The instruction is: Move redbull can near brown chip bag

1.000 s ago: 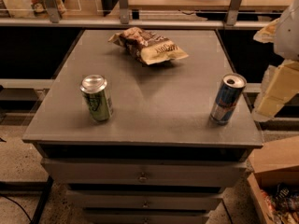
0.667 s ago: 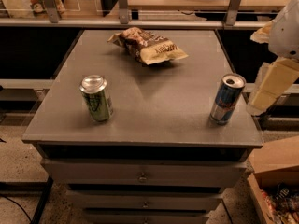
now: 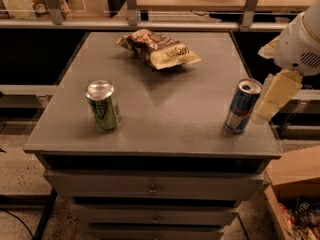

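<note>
The redbull can (image 3: pixel 242 106), slim, blue and silver, stands upright near the right front edge of the grey table top (image 3: pixel 165 109). The brown chip bag (image 3: pixel 159 49) lies crumpled at the far middle of the table, well away from the can. My gripper (image 3: pixel 272 100) reaches in from the right on a white arm (image 3: pixel 302 39). It sits just to the right of the can at can height, very close to its side. I cannot tell whether it touches the can.
A green can (image 3: pixel 103 105) stands upright at the front left of the table. The table is a drawer cabinet (image 3: pixel 152 188). A cardboard box (image 3: pixel 297 194) sits on the floor at the lower right. Shelving and rails run along the back.
My gripper has moved left and slightly down, closing in on the right side of the redbull can. The cans and the bag have not moved.
</note>
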`<state>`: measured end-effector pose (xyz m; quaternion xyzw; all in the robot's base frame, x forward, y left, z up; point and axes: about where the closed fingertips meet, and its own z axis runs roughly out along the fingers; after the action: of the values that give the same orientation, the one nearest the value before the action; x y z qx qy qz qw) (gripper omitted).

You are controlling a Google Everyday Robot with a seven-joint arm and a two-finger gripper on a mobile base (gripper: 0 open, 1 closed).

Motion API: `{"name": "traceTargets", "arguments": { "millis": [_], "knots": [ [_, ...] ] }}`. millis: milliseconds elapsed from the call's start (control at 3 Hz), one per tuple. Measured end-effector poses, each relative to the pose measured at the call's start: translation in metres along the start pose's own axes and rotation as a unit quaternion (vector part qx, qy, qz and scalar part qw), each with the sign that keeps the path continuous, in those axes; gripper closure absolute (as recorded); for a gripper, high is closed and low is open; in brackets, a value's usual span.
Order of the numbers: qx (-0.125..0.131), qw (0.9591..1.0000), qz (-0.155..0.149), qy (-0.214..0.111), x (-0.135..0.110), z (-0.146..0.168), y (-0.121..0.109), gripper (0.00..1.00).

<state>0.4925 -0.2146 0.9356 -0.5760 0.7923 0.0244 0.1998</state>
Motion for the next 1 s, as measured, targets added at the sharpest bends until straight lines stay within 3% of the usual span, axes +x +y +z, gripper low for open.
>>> {"name": "traceTargets", "arguments": {
  "millis": [333, 667, 1000],
  "knots": [
    [-0.015, 0.9997, 0.003, -0.017, -0.001, 0.01, 0.0, 0.0],
    [-0.028, 0.9992, 0.003, -0.028, -0.003, 0.02, 0.001, 0.17],
    [-0.037, 0.9988, 0.005, -0.032, -0.005, 0.03, 0.001, 0.41]
  ]
}}
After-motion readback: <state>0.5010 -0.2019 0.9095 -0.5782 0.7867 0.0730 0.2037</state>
